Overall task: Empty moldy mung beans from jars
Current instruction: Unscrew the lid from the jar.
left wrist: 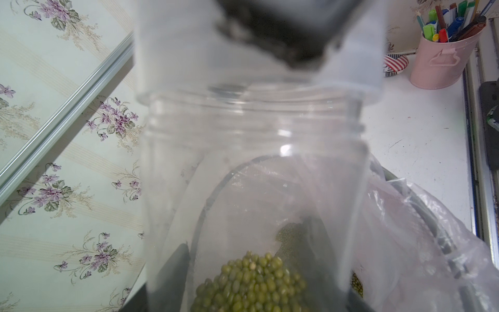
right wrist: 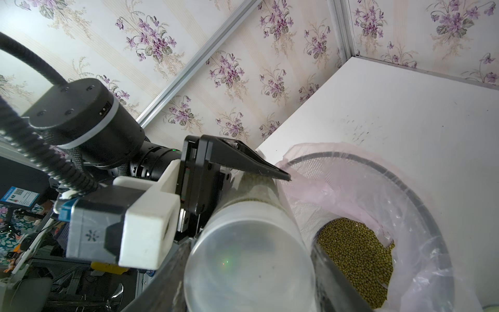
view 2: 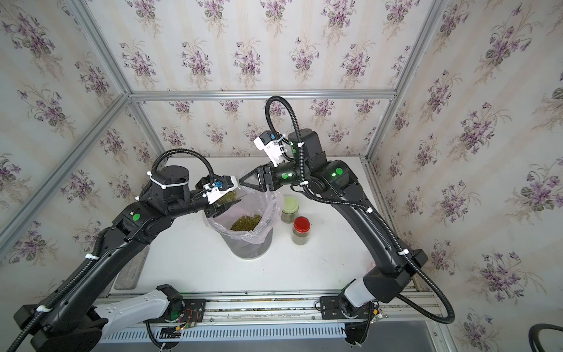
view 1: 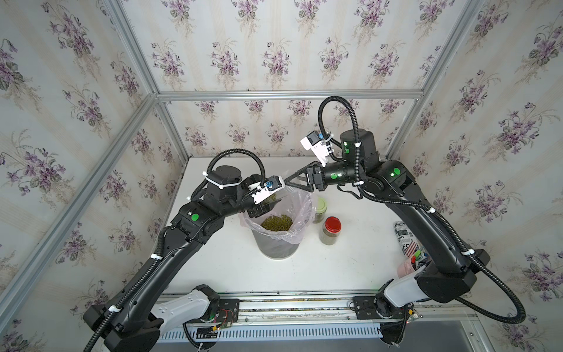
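Observation:
A clear jar point(view 1: 275, 195) point(view 2: 229, 196) hangs tilted over the grey bin point(view 1: 277, 247) point(view 2: 249, 247), and my left gripper point(view 1: 268, 204) point(left wrist: 245, 270) is shut on its body. Mung beans point(left wrist: 251, 281) lie inside it, near my left fingers. My right gripper point(view 1: 287, 179) point(right wrist: 251, 243) is shut on this jar's translucent white lid point(right wrist: 248, 259) point(left wrist: 189, 54). More mung beans point(view 1: 276, 222) point(right wrist: 356, 256) are heaped in the bin's pinkish liner. To the right of the bin stand a green-lidded jar point(view 1: 320, 208) point(view 2: 289, 208) and a red-lidded jar point(view 1: 331, 230) point(view 2: 301, 230), both upright with beans in them.
A pink cup of pens point(view 1: 408, 268) point(left wrist: 440, 59) and a printed can point(view 1: 403, 234) stand at the white table's point(view 1: 350, 268) right edge, under my right arm. A grey slab point(view 2: 131, 268) lies along the left edge. Wallpapered walls close in three sides.

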